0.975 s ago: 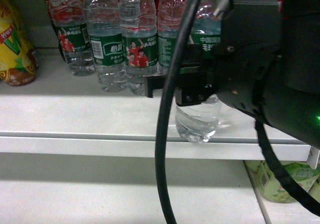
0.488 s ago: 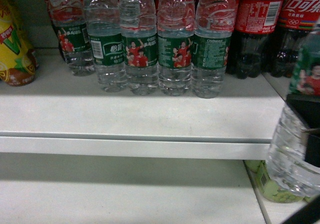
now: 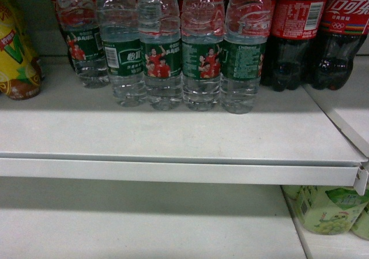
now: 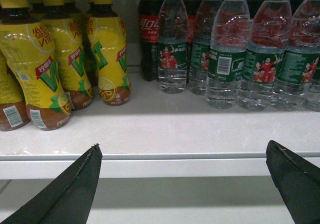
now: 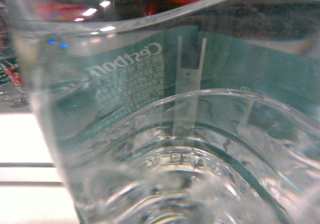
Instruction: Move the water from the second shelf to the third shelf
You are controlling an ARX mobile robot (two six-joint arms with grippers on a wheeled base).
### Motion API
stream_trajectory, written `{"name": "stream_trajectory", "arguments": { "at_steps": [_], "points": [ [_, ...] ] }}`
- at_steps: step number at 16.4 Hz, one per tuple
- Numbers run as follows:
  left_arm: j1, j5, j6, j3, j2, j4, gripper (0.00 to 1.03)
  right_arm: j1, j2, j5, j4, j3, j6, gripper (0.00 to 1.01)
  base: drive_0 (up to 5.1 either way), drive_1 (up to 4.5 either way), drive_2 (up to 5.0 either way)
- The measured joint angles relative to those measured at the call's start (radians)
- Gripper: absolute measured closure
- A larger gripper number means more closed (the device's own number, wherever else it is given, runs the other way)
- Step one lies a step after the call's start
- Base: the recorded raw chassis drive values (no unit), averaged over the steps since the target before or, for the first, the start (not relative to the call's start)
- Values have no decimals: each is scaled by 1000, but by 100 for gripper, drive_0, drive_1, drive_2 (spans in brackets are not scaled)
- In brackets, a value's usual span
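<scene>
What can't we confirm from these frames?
- Right gripper: not visible; the water bottle fills the right wrist view, so the grip is unconfirmed.
- Head view: held bottle and both arms out of frame.
- Bottle caps: cut off by the top edge in head view.
- Left gripper: finger bases cropped.

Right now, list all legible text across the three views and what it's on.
"Cestbon", seen mirrored through the held water bottle filling the right wrist view; the fine print under it is unreadable.
"V", large green letter on the yellow drink bottles.
Coca-Cola Chinese script, white on red, on the cola bottles; too stylised to quote.
White Chinese characters on the shelf water bottles' green labels: too small.
Barcodes: digits unreadable.
</scene>
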Motion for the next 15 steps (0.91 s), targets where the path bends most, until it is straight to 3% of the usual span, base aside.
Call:
{"name": "stream_trajectory", "arguments": {
  "at_steps": [5,15],
  "points": [
    [0,0,0,0,0,0,5,-63,-102,19,-71,-7,2,60,0,0,0],
    [0,0,0,0,0,0,5,-80,-108,21,-96,-15,2,61,0,0,0]
  ]
}}
